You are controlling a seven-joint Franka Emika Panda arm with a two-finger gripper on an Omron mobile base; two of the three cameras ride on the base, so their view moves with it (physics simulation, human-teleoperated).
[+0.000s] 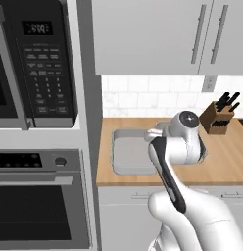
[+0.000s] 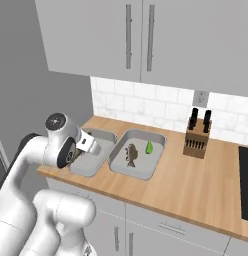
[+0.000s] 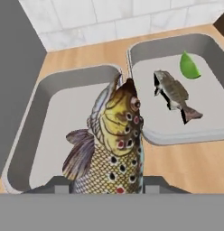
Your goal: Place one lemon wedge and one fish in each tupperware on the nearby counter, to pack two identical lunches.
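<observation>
Gripping a spotted fish [image 3: 114, 144], the gripper [image 3: 109, 182] hovers over the left tupperware [image 3: 30, 131] near the counter [image 2: 196, 185] edge; a second fish [image 3: 175, 94] and lemon wedge [image 3: 189, 65] lie alongside.

fish [image 2: 131, 154] and lemon wedge [image 2: 149, 147] in tupperware [image 2: 155, 167]

Both base views look forward and down from behind the arm; the hand view looks down closely. All share the worktop [image 2: 186, 185] and two containers [image 3: 50, 135].
</observation>
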